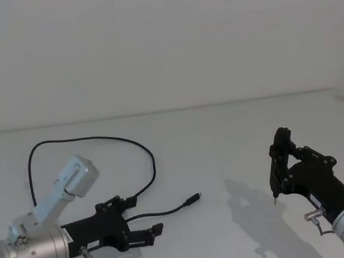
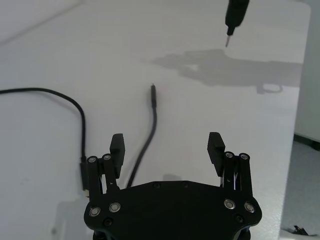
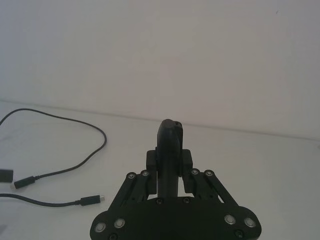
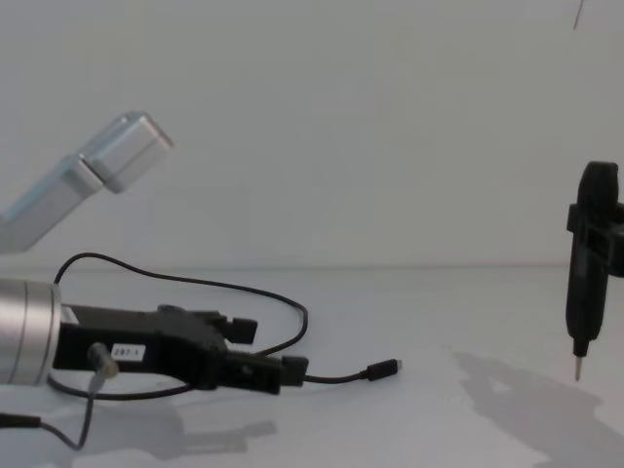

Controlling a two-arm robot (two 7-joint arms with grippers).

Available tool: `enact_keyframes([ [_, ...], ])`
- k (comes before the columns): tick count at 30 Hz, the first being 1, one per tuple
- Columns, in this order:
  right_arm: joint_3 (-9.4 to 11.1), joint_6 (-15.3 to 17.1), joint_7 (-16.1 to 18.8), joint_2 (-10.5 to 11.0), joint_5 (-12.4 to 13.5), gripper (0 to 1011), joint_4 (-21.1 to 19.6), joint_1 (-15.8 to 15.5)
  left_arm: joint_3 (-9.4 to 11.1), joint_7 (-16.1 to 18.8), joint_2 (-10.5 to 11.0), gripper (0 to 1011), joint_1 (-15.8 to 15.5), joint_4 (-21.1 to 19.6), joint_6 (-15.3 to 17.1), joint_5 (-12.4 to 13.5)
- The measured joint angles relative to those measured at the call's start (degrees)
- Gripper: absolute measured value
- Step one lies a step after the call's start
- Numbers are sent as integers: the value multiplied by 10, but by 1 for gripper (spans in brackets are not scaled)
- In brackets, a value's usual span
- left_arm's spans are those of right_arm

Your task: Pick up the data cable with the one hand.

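Our left gripper [image 2: 166,141] has its fingers [image 2: 117,149] spread astride the cable [image 2: 155,120]; next we pinch it. The right gripper [image 3: 169,160] clamps a thin-tipped tool.

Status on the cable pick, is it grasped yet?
Done: left end effector is just above the table, jaws open, data cable running between them. In hand: the grasp, not yet closed; the cable lies flat. Left: close and lift. The right end effector sits off to the right, shut on a pen-shaped tool.
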Motion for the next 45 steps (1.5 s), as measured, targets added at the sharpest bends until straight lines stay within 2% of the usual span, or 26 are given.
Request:
enact_keyframes([
  [12, 0, 0, 0, 0, 0, 279, 0, 0, 1, -21, 3, 1001, -17, 24, -11, -10],
  [26, 0, 0, 0, 0, 0, 279, 0, 0, 38, -73, -5, 1001, -50, 88, -9, -9],
  [38, 0, 0, 0, 0, 0, 279, 0, 0, 49, -75, -18, 1001, -64, 120, -29, -5],
  [45, 0, 0, 0, 0, 0, 279, 0, 0, 50, -67, -24, 867, -67, 131, -42, -5],
])
